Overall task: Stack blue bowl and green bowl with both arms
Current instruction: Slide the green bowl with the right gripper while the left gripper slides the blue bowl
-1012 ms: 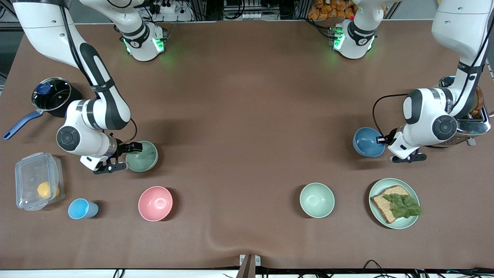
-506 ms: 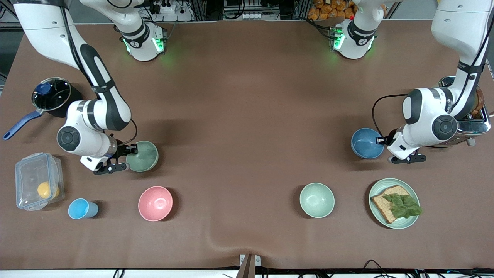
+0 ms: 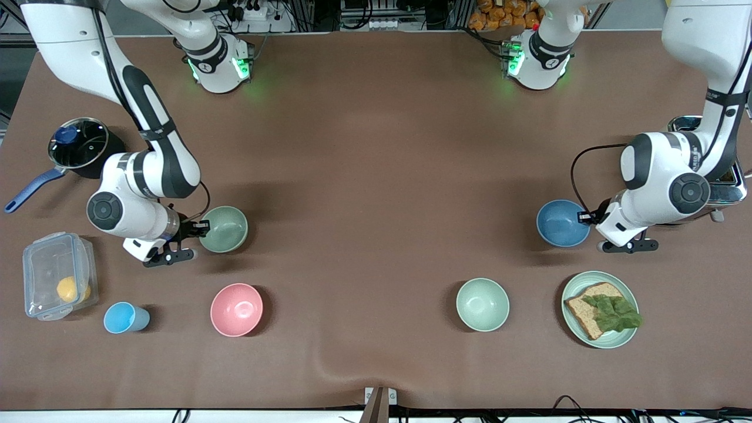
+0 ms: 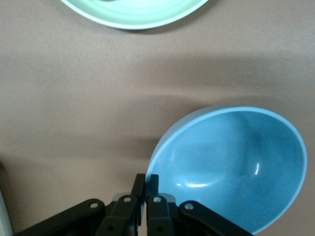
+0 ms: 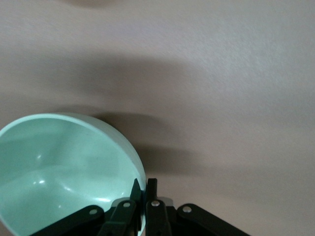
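Observation:
The blue bowl (image 3: 563,222) hangs from my left gripper (image 3: 585,217), which is shut on its rim at the left arm's end of the table. In the left wrist view the bowl (image 4: 236,167) is tilted, lifted off the cloth, with its rim pinched in my left gripper (image 4: 146,181). The sage-green bowl (image 3: 224,228) is held by my right gripper (image 3: 202,227), shut on its rim at the right arm's end of the table. The right wrist view shows that bowl (image 5: 64,167) beside its shadow, with my right gripper (image 5: 145,186) on its rim.
A paler mint bowl (image 3: 482,304) and a green plate with bread (image 3: 599,309) lie nearer the front camera. A pink bowl (image 3: 236,309), a small blue cup (image 3: 125,317), a clear box (image 3: 57,283), a pot (image 3: 78,144) and a toaster (image 3: 722,176) stand around.
Only the blue bowl has been lifted off the table by its rim. The green bowl has shifted a little toward the table's middle; the blue bowl has risen as the left wrist rose.

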Motion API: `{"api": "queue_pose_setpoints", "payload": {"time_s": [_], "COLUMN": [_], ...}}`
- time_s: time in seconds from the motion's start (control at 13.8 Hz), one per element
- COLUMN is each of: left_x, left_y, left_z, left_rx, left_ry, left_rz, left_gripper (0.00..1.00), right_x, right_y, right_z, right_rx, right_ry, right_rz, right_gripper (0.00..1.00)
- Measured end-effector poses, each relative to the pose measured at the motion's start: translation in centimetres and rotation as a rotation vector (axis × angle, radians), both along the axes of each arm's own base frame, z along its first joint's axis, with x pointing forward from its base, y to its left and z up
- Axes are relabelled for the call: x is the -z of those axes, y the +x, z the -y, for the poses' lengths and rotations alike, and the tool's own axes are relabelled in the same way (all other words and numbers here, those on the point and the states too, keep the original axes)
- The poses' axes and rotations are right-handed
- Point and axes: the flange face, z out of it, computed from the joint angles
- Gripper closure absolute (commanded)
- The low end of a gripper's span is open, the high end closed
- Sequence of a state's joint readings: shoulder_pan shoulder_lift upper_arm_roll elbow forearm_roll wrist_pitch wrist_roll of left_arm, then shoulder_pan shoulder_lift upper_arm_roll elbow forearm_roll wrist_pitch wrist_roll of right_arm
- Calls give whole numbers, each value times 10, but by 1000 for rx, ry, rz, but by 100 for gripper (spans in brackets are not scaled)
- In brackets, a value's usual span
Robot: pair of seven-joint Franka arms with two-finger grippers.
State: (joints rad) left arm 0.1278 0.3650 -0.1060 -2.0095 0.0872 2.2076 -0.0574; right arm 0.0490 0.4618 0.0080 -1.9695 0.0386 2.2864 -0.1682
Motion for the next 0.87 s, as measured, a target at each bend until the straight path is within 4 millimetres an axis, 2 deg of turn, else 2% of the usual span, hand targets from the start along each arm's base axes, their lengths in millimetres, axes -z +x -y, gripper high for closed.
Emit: {"api": "queue_pose_setpoints", "payload": {"time_s": [0.22, 0.43, 0.65, 0.87], "left_x": [-28, -46, -50, -50], "left_y": [14, 22, 23, 21], "left_z": [13, 30, 44, 61], "left_rx": [20, 47, 69, 65], "left_ry": [-2, -5, -12, -15], "left_rz": [-10, -12, -12, -23], "left_gripper": [100, 100, 100, 100], "right_x": [-36, -67, -76, -63], "right_y": [3, 2, -9, -16], "right_z": [-50, -117, -193, -259], "right_rx": [-35, 10, 97, 206], "right_ry": [-2, 11, 100, 166], "right_rz": [16, 38, 25, -8], "right_gripper": [100, 100, 100, 100]}}
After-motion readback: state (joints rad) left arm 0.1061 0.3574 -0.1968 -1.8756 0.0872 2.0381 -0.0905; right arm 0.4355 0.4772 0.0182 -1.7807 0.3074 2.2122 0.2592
